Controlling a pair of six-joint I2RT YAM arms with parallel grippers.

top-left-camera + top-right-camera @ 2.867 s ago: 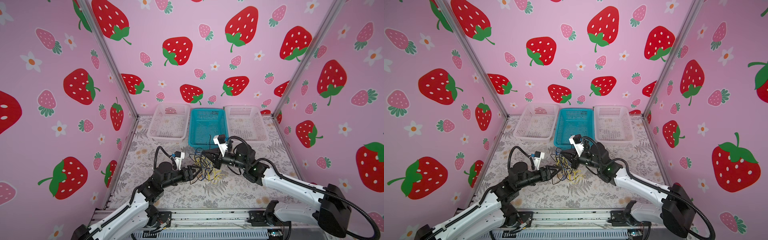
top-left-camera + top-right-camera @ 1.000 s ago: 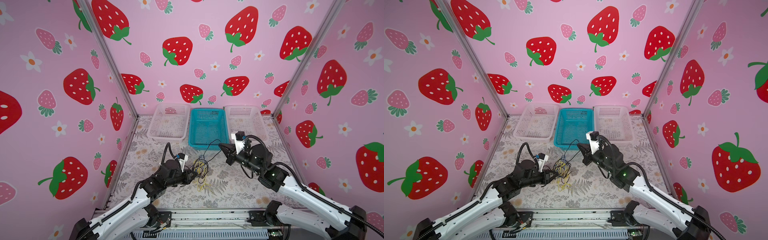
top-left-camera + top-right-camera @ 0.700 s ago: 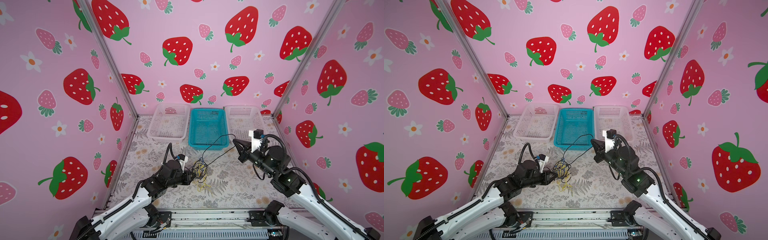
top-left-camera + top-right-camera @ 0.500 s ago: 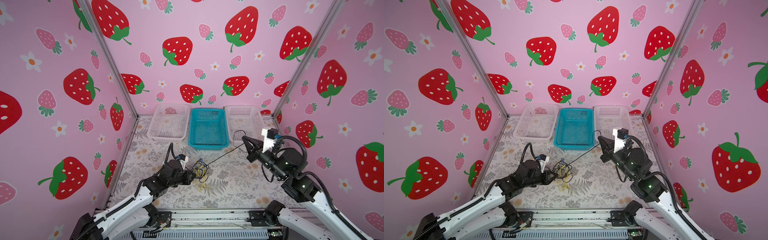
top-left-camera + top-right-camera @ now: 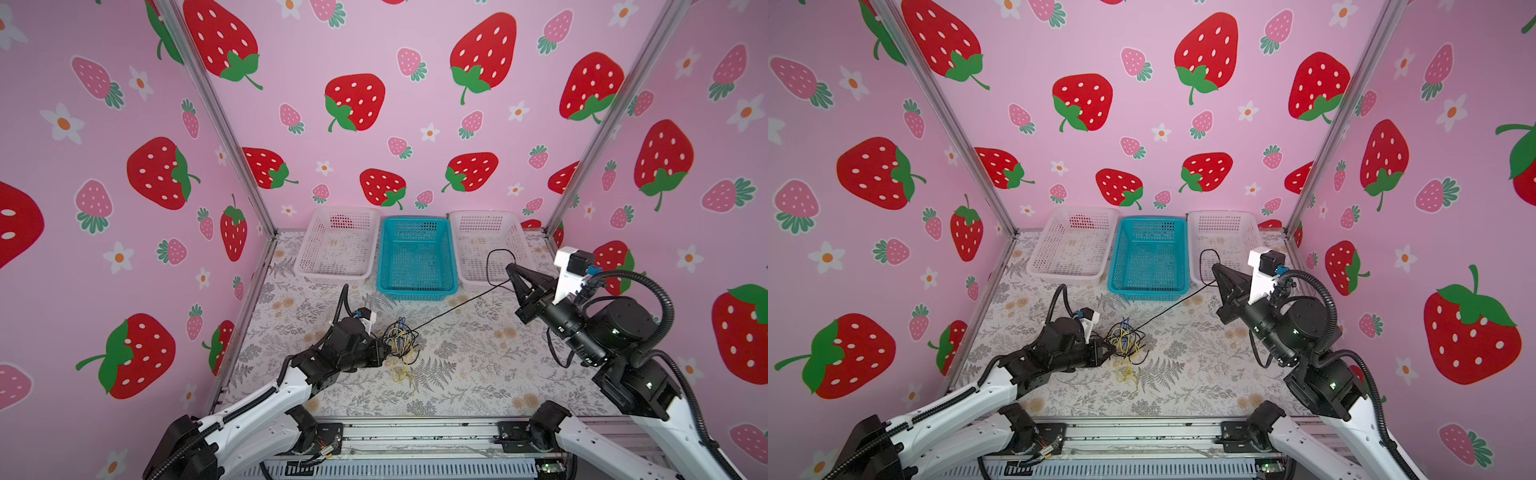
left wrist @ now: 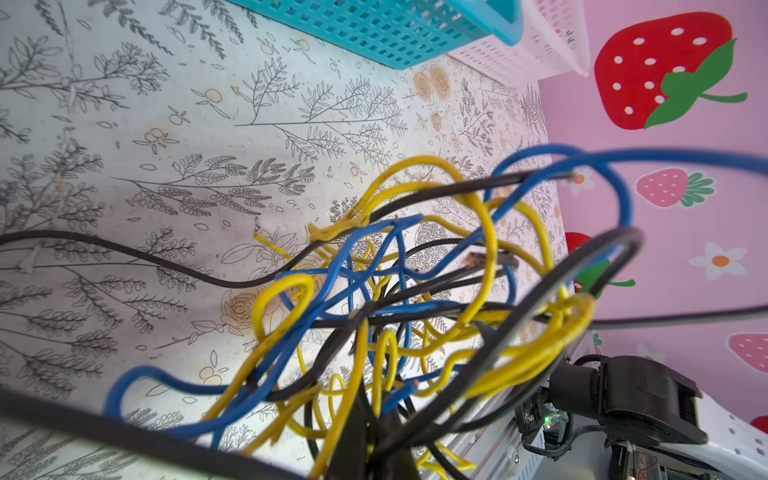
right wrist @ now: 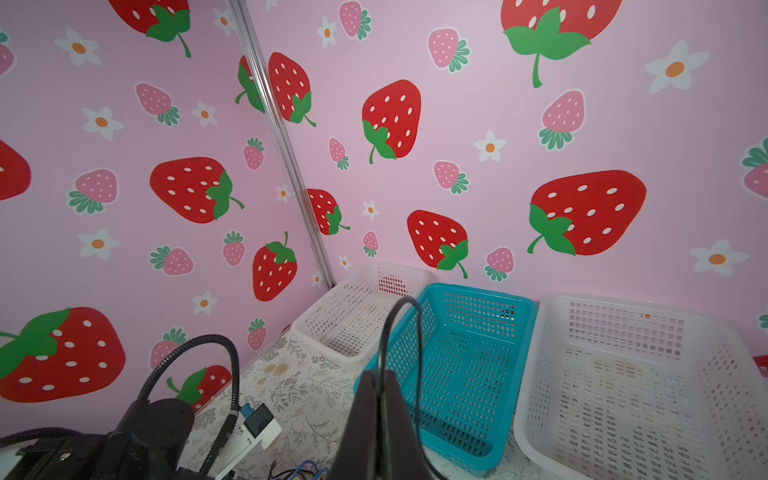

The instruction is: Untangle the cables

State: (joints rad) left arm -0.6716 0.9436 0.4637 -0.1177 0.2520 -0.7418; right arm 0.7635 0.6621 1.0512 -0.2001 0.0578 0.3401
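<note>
Enclosing the workspace on three sides, pink walls (image 5: 415,62) printed with red strawberries and white flowers are standing around a table top with a grey fern-and-flower pattern (image 5: 478,374). Three perforated plastic baskets are sitting in a row against the back wall: a white basket (image 5: 345,220) on the left, a teal basket (image 5: 417,291) in the middle and another white basket (image 5: 484,222) on the right.

The left gripper (image 5: 384,353) is reaching low over the middle of the table, its jaws pressed together on the near edge of the thin, floppy black, yellow and blue cables (image 5: 401,340). These are bunching in one knotted clump on the table, just in front of the teal basket, and a loose yellow strand is trailing toward the front edge. In the left wrist view the clump (image 6: 415,291) is filling the frame right at the fingers.

The right gripper (image 5: 509,268) is hanging raised in front of the right white basket, its jaws clamped on a single black cable (image 5: 457,305). That strand is running taut in a straight line from the clump up to the fingertips, and past them its free end is arching in a loop over the right white basket. In the right wrist view the closed fingers (image 7: 365,399) are pinching this strand.
</note>
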